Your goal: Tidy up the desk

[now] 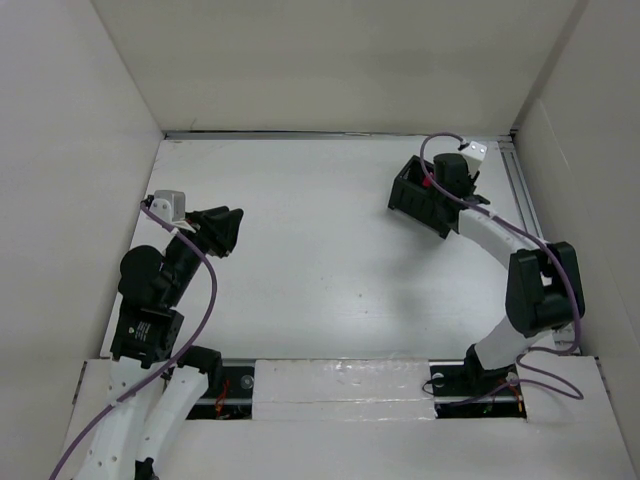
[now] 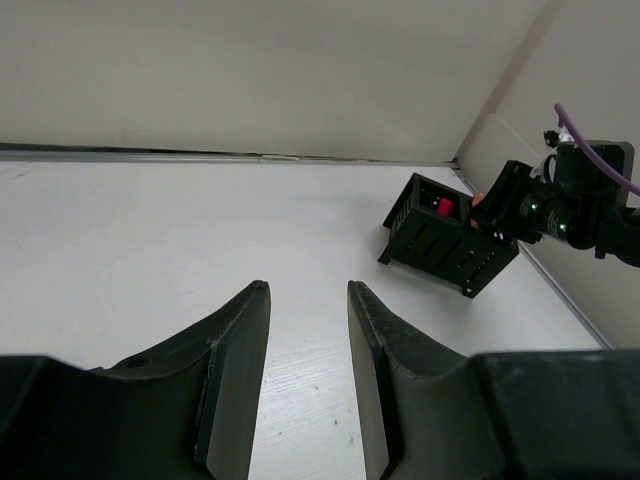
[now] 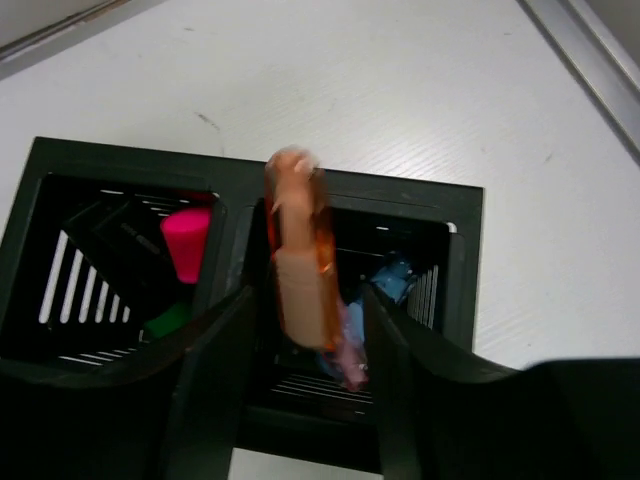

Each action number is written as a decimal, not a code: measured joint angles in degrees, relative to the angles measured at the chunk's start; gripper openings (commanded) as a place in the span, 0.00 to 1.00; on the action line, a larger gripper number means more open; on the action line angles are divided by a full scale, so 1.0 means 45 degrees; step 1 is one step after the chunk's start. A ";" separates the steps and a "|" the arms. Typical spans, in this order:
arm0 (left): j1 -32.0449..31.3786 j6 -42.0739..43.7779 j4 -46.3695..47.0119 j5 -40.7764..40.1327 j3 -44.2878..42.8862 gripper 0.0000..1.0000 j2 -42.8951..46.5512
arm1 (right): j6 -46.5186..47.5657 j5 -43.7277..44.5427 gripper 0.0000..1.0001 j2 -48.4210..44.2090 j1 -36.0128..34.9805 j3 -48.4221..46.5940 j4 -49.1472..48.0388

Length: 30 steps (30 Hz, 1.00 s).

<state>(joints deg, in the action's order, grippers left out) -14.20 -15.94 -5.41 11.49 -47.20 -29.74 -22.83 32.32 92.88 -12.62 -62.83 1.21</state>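
The white desk [image 1: 320, 260] holds a black two-compartment organizer [image 1: 412, 200] at the back right. My right gripper [image 1: 445, 185] hangs over it. In the right wrist view its jaws [image 3: 305, 295] stand open over the right compartment of the organizer [image 3: 350, 185]. A blurred orange pen [image 3: 300, 260] stands upright between them, with a gap on the right-finger side. The left compartment holds a pink item [image 3: 185, 240] and a green one [image 3: 165, 320]. Blue items [image 3: 395, 280] lie in the right compartment. My left gripper [image 1: 232, 228] is open and empty above bare desk [image 2: 150, 230].
White wall panels stand close on the left, back and right. A metal rail [image 1: 520, 190] runs along the right edge beside the organizer, and it also shows in the right wrist view [image 3: 590, 60]. The organizer shows far right in the left wrist view [image 2: 445, 240].
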 measured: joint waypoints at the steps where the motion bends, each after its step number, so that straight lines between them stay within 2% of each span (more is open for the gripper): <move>1: 0.0000 0.0000 0.0000 0.0005 0.0000 0.33 0.0000 | -0.0010 0.0112 0.61 -0.0034 -0.0029 0.0000 0.0053; 7: 0.0000 0.0000 0.0000 -0.0015 0.0000 0.33 -0.0005 | -0.0155 0.0112 0.69 -0.0661 -0.0068 0.0000 0.0495; 11: 0.0000 0.0005 0.0000 -0.0044 0.0000 0.35 -0.0010 | -0.0107 -0.0029 0.69 -0.1841 -0.0393 0.0000 0.0500; 12: 0.0000 0.0005 0.0000 -0.0053 0.0000 0.37 -0.0010 | -0.0049 -0.0073 0.65 -0.2229 -0.0583 0.0010 0.0476; 13: 0.0000 0.0005 0.0000 -0.0078 0.0000 0.38 -0.0019 | 0.0063 -0.0107 0.50 -0.2691 -0.0831 0.0039 0.0389; 14: 0.0000 0.0010 0.0000 -0.0078 0.0000 0.41 -0.0029 | 0.0165 -0.0151 0.40 -0.3172 -0.1161 0.0131 0.0223; 15: 0.0005 0.0010 0.0000 -0.0068 0.0000 0.46 -0.0039 | 0.0296 -0.0199 0.10 -0.3565 -0.1452 0.0219 -0.0102; 16: 0.0000 0.0015 0.0000 -0.0073 0.0000 0.48 -0.0058 | 0.0316 -0.0204 0.09 -0.4080 -0.1894 0.0311 -0.0117; 17: 0.0000 0.0039 0.0005 -0.0053 0.0000 0.50 -0.0078 | 0.0442 -0.0408 0.02 -0.4507 -0.2424 0.0423 -0.0359; 18: 0.0000 0.0044 0.0010 -0.0024 0.0000 0.53 -0.0102 | 0.0505 -0.0646 0.00 -0.4915 -0.2909 0.0602 -0.0602; 21: 0.0000 0.0058 0.0010 0.0209 0.0000 0.63 -0.0204 | 0.0612 -0.1685 0.00 -0.5882 -0.4391 0.1336 -0.1418; 26: 0.0000 0.0083 0.0010 0.0423 0.0000 0.74 -0.0447 | 0.0767 -0.3337 0.00 -0.6256 -0.6844 0.3021 -0.2497; 29: 0.0000 0.0063 0.0015 0.0471 0.0000 0.83 -0.0573 | 0.0952 -0.4148 0.16 -0.6232 -0.8398 0.4017 -0.2618; 30: 0.0000 0.0024 0.0015 0.0476 0.0000 0.85 -0.0617 | 0.1020 -0.4328 0.26 -0.6251 -0.8845 0.4308 -0.2652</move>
<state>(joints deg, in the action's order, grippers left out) -14.20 -15.84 -5.34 13.63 -47.20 -32.51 -18.24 12.84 64.75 -52.42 -43.44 -10.72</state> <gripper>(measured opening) 0.820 0.136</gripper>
